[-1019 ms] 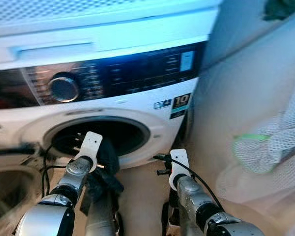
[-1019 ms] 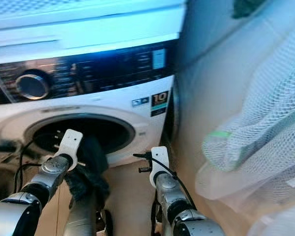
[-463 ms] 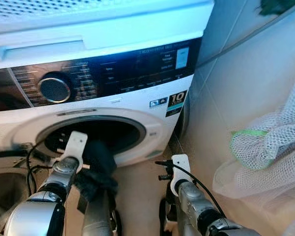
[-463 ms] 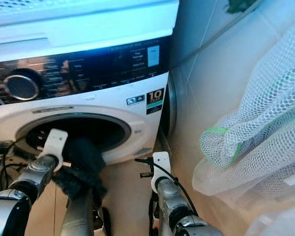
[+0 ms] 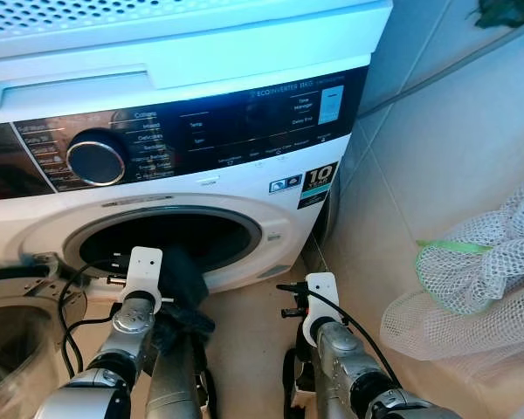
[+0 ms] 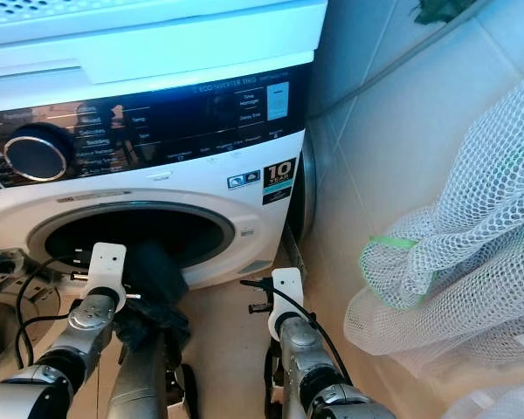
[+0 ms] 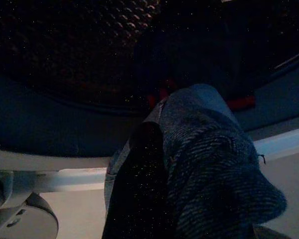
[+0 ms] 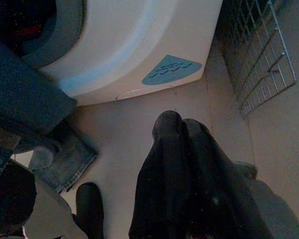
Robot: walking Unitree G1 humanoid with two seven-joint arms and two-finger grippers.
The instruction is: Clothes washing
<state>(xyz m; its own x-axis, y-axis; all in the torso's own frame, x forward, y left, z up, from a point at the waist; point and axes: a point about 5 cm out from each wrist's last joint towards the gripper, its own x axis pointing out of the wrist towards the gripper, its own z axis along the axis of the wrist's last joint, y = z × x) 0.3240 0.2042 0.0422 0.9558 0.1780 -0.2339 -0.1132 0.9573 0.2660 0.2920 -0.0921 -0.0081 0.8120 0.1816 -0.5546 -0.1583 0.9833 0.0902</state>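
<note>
Dark denim garment (image 5: 182, 288) clamped in left gripper (image 7: 154, 164), at washing machine (image 5: 271, 188) drum opening (image 5: 170, 240). Right gripper (image 8: 182, 149) closed, empty, above floor (image 8: 124, 144).

Head stereo pair looks down at the washing machine (image 5: 201, 166), 12 o'clock, close. Both wrist views share its door opening (image 5: 170, 237).

Glossy white washer (image 5: 271, 201) with a shiny black panel (image 5: 201, 131) and chrome-rimmed dial (image 5: 94, 159). Coarse, matt blue denim (image 7: 209, 164). Smooth glazed wall tiles (image 5: 454, 148). White open-weave mesh bag (image 5: 480, 279). Silver metal arms.
</note>
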